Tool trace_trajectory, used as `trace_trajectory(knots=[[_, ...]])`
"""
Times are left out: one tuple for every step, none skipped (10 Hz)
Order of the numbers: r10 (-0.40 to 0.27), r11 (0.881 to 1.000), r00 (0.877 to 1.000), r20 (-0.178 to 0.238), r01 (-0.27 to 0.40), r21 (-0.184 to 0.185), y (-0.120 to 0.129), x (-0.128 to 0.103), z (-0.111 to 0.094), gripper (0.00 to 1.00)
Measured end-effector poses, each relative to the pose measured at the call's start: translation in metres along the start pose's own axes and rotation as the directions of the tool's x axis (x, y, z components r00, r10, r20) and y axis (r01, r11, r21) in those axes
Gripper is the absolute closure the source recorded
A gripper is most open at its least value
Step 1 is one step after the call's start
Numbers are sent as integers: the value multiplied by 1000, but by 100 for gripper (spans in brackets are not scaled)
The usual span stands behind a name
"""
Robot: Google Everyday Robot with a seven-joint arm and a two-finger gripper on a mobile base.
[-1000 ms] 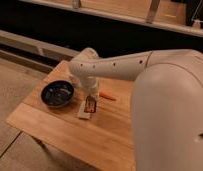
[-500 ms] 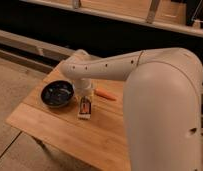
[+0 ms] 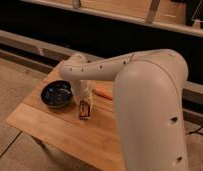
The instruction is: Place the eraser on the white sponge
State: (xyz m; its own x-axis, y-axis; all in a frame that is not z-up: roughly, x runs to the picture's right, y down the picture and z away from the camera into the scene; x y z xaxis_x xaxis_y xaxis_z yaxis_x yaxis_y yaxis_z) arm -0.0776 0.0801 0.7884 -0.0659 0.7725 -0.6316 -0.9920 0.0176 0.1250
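Since a second ago, my arm swung left across the view and the wrist came down nearer the wooden slatted tabletop [image 3: 50, 125]. My gripper [image 3: 84, 106] hung at the end of the pale forearm, just right of the dark round bowl [image 3: 57, 93], directly over the task's things. Its fingers were pressed together; whether they pinched anything I could not make out.

Under the gripper lay the small cream-white squarish sponge [image 3: 84, 115], flat on the tabletop near the bowl. The flat rectangular eraser, dark-edged with a reddish-brown face [image 3: 85, 107], sat at the sponge's upper part, seemingly on it or just above it. Contact between the two could not be confirmed from this angle, since my wrist covered the top end.

Behind, to the right, an orange carrot-shaped piece [image 3: 102, 93] rested on the tabletop, apart from the sponge.

Judgement: placing step in hand, near its end. The eraser looked lined up with the sponge. Next move called for letting go cleanly, then lifting straight up so the eraser would not drag or tip off the sponge's edge.
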Motion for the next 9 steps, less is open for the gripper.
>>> trace_trajectory(knots=[[7,1000,1000,-2,-7,4,-2,-3,1,100],[17,1000,1000,-4,-17,8,-4,-7,1,100],[24,1000,1000,-6,-24,10,-6,-10,1,100],[28,1000,1000,-9,-28,12,-7,-12,2,100],[31,999,999,-16,-31,9,-6,-12,5,100],[33,999,999,-20,-33,6,-5,-13,7,100],[35,999,999,-24,-35,2,-4,-13,9,100],[35,999,999,-25,-35,-8,-1,-12,10,100],[34,999,999,-31,-35,-13,0,-11,13,100]])
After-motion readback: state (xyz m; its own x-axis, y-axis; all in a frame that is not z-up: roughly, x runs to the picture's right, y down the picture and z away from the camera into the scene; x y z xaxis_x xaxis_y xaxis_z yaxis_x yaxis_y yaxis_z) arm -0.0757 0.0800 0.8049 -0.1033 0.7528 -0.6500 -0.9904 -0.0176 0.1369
